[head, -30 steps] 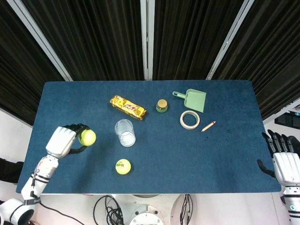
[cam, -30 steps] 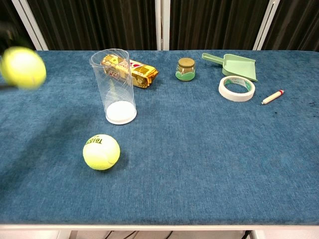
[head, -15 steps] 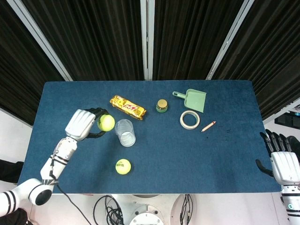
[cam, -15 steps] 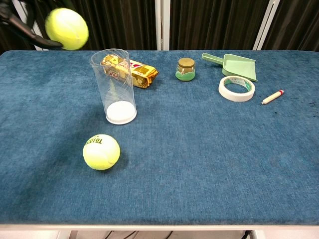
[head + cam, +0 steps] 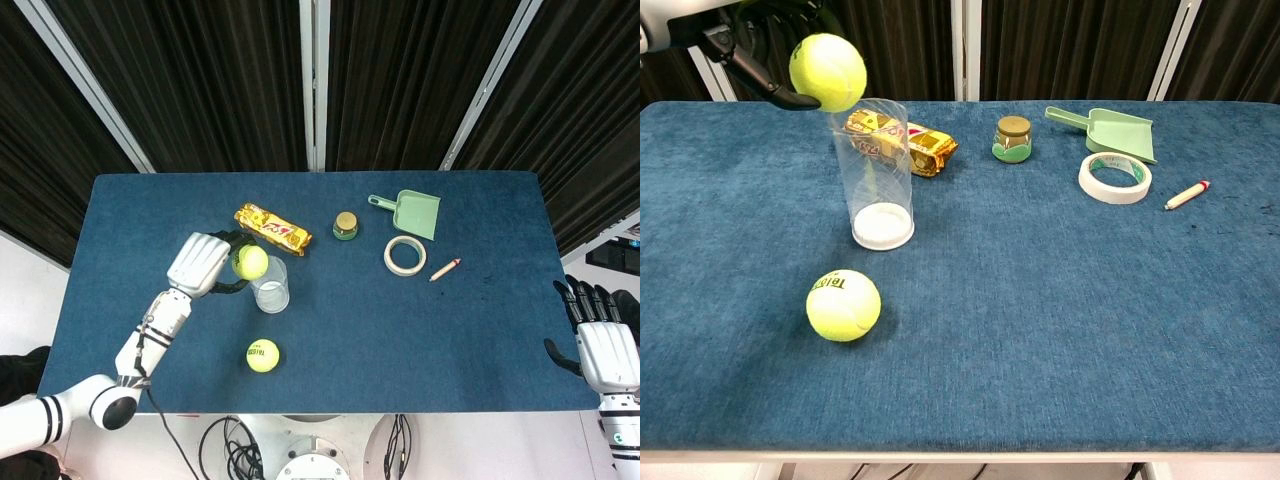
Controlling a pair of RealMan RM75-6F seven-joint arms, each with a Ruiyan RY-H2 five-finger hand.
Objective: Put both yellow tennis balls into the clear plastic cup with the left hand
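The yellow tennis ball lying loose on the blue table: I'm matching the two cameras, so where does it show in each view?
Head view: the loose yellow tennis ball lies low and left of centre, nearer the camera than the clear plastic cup.
Chest view: it sits lower left, again nearer than the cup.
Shared landmark: that cup, with the left hand holding the other yellow tennis ball by its rim.

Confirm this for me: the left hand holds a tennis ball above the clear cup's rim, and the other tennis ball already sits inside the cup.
Not quite. The left hand does hold a tennis ball at the rim of the clear cup, but the other tennis ball is not inside it. The chest view shows it lying on the blue table in front of the cup, which holds nothing yet.
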